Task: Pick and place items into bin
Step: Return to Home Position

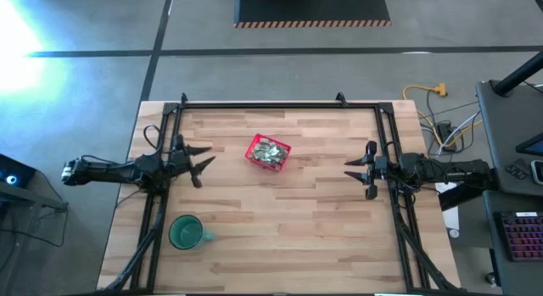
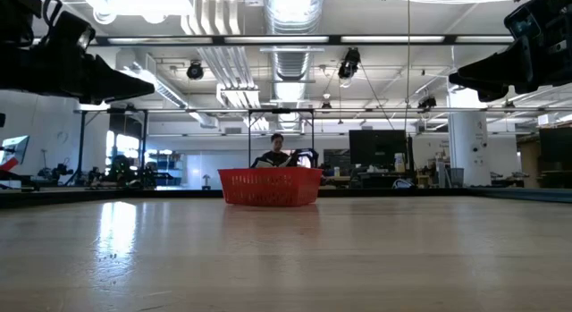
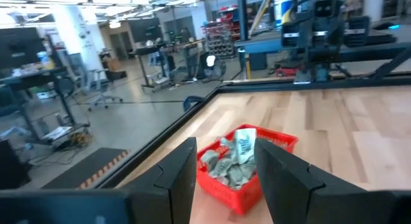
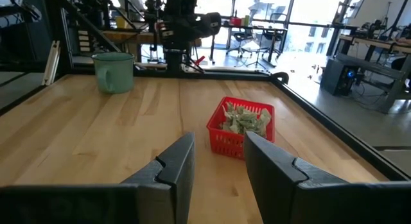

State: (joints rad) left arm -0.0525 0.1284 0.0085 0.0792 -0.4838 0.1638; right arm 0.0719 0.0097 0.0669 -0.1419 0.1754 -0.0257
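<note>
Though crinkled, packets (image 4: 244,119) inside mesh basket (image 2: 270,189)

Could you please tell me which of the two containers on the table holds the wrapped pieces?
The red mesh basket, heaped with pieces; the green mug shows none.

Two dark slender arms (image 1: 110,170); left end effector (image 1: 206,165), right end effector (image 1: 349,170): matte black angular wedge-shaped fingers (image 4: 174,165).

Packets (image 1: 270,152) in the red basket (image 1: 252,149): too small for a count from above
</note>
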